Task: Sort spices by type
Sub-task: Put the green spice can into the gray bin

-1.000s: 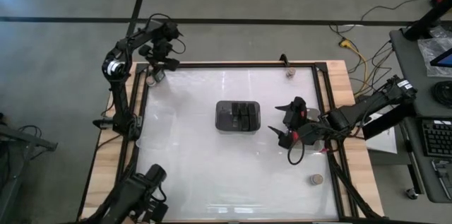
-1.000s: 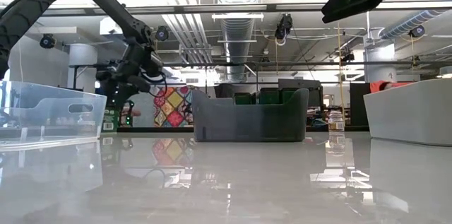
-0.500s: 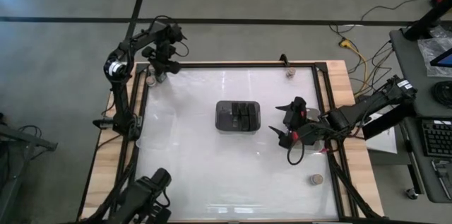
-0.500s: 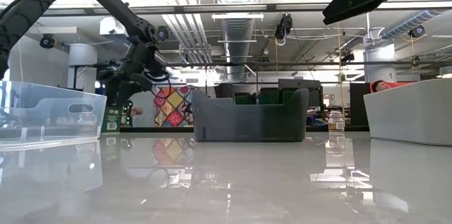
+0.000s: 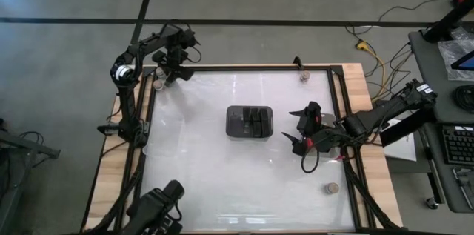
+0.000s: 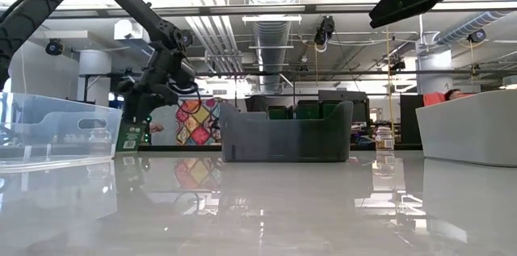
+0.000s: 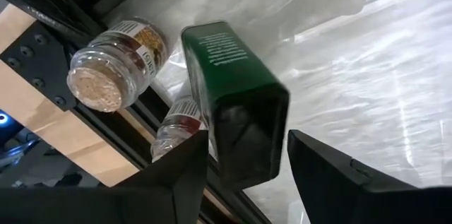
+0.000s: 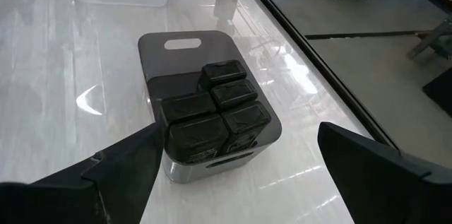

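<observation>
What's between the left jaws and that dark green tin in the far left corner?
Nothing visible. In the left wrist view the dark green tin already sits between the left gripper jaws, with two clear jars standing just beside it at the table frame.

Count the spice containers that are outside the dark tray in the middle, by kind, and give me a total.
Jars: 4
Green tin: 1
Total: 5
</observation>
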Action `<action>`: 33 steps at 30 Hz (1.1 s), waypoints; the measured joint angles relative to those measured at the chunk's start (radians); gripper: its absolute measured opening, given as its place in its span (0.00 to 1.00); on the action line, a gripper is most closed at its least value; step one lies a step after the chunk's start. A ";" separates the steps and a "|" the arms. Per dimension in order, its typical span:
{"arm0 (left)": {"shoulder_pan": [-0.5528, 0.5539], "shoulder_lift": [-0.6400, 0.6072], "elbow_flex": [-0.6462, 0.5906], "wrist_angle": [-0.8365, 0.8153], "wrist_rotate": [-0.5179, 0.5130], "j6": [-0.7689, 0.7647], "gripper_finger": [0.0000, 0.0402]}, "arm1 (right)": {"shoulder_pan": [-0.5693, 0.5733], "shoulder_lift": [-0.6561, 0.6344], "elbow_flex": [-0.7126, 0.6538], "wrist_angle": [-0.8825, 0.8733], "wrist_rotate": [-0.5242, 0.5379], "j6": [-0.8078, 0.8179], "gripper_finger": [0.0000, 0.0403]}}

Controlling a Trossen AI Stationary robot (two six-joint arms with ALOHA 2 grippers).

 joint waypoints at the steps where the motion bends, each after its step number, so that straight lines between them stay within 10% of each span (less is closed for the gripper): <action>1: 0.000 0.000 -0.001 0.005 -0.001 0.001 0.44 | 0.000 0.000 0.000 0.000 0.000 0.000 0.91; 33: 0.016 0.000 -0.060 0.084 -0.128 0.039 0.37 | 0.000 0.000 0.000 -0.002 -0.004 0.010 0.91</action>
